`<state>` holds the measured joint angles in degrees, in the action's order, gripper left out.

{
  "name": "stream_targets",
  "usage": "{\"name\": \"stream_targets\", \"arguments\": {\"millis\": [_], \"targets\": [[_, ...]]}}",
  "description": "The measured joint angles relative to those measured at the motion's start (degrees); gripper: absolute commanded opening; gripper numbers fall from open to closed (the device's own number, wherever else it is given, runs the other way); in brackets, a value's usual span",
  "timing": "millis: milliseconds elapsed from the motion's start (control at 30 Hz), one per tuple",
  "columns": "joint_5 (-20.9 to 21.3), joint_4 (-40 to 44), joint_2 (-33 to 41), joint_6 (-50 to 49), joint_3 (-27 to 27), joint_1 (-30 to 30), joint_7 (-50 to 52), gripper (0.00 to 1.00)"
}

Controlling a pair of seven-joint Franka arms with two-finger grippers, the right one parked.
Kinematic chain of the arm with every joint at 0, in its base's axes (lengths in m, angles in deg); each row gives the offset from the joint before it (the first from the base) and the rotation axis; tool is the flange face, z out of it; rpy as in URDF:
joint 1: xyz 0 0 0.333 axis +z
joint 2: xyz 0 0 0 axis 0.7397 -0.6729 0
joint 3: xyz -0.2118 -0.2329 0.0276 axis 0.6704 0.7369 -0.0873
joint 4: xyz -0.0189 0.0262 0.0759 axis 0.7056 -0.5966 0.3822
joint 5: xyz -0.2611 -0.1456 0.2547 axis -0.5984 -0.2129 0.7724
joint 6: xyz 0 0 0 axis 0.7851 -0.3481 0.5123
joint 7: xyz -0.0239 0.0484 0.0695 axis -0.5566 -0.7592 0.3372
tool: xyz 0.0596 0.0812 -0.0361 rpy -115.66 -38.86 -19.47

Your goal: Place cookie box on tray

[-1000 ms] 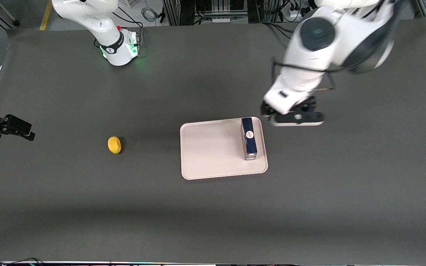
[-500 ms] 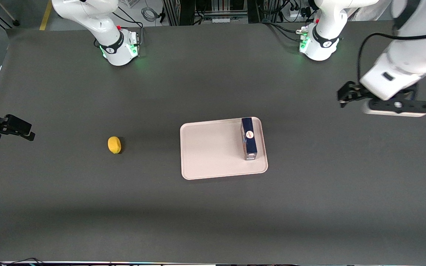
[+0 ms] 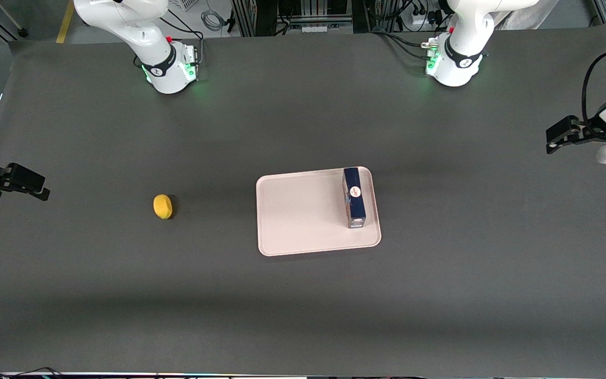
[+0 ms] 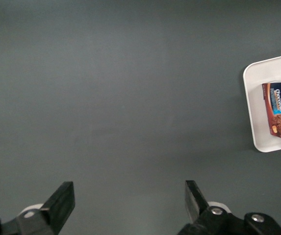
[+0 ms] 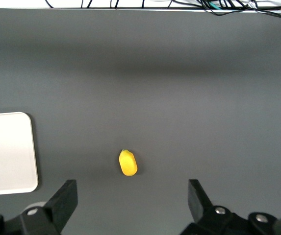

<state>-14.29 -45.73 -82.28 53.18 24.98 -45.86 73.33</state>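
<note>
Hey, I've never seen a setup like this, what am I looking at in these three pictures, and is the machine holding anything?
This is a pair of robot arms bolted to a dark table. One picture looks down at the table from the front. The other two come from cameras on each arm's wrist, so you see black finger tips poking into them.

On the table lies a pink tray, and the blue cookie box lies on it, near the tray's edge toward the working arm's end. A small yellow object sits on the table toward the parked arm's end.

The working arm's pincer hangs over bare table at its own end, apart from the tray. Its fingers are spread open and hold nothing.
</note>
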Motion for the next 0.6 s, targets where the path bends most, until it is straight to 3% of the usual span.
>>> {"name": "stream_targets", "arguments": {"millis": [600], "targets": [[0.0,0.0,0.6,0.0,-0.6,0.0,6.4,1.00]]}}
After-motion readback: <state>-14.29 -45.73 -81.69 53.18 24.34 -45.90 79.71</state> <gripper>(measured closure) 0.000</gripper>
